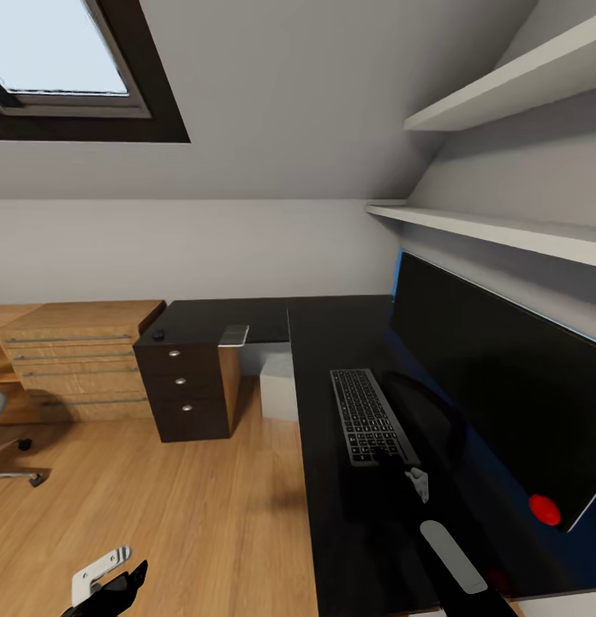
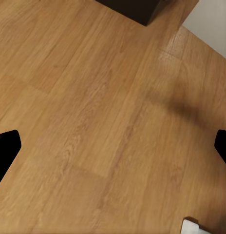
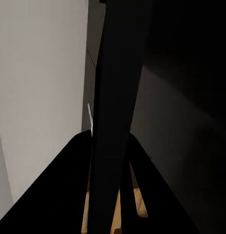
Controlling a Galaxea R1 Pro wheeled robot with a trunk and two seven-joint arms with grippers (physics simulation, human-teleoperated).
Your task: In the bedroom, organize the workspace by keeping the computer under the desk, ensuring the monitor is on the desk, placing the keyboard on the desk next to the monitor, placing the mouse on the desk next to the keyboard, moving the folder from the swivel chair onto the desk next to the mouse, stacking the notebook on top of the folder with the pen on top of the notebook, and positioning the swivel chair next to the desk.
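You've got the desk (image 1: pixel 349 334) in matte black, and on it the keyboard (image 1: pixel 371 417) w/ black keys in a dark grey frame. Behind the keyboard, the monitor (image 1: pixel 495 377) front is black, bright red dot (image 1: pixel 545 510) at its lower corner. On the desk's far wing, a tiny black mouse (image 1: pixel 158 334) and a pale grey notebook-ish rectangle (image 1: pixel 234 334). Drawer unit (image 1: pixel 187 390) under that wing: dark brown, silver knobs. Beside the desk, floor (image 2: pixel 93 122) is warm light wood planks w/ visible grain. Low cabinets (image 1: pixel 75 360) past the drawers: light wood. Walls grey, shelves (image 1: pixel 503 227) above the desk white.
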